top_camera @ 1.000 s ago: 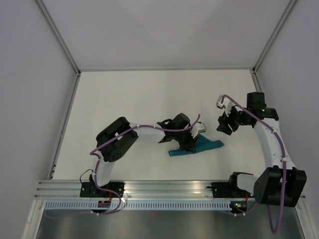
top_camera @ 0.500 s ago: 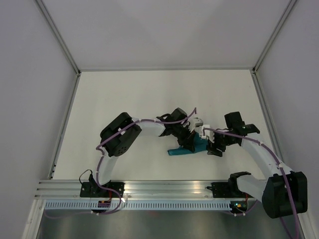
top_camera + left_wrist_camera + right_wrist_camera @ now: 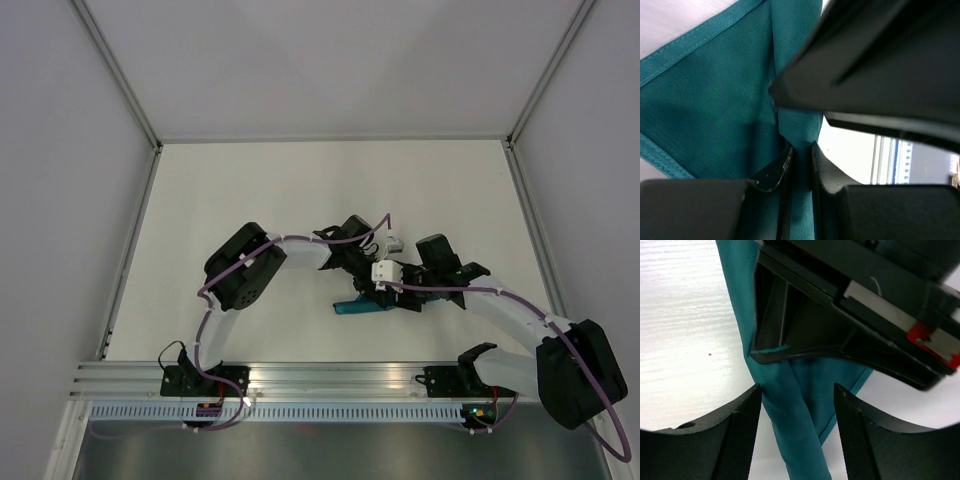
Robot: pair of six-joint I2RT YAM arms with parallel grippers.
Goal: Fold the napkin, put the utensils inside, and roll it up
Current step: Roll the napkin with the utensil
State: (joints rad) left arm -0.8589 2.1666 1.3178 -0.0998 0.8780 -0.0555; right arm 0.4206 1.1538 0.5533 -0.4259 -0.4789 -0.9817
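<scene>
Between the left jaws the napkin (image 3: pixel 715 110) is pinched; spread right jaws straddle it.

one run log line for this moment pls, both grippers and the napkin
left gripper: shut on napkin fold | right gripper: open, fingers either side of napkin | knife: not in view

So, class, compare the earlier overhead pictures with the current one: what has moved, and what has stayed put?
The right tool swung in from the right to the middle and now straddles the napkin, jaws wide open, gripping nothing. The left tool stayed shut on the napkin, almost in place.
</scene>
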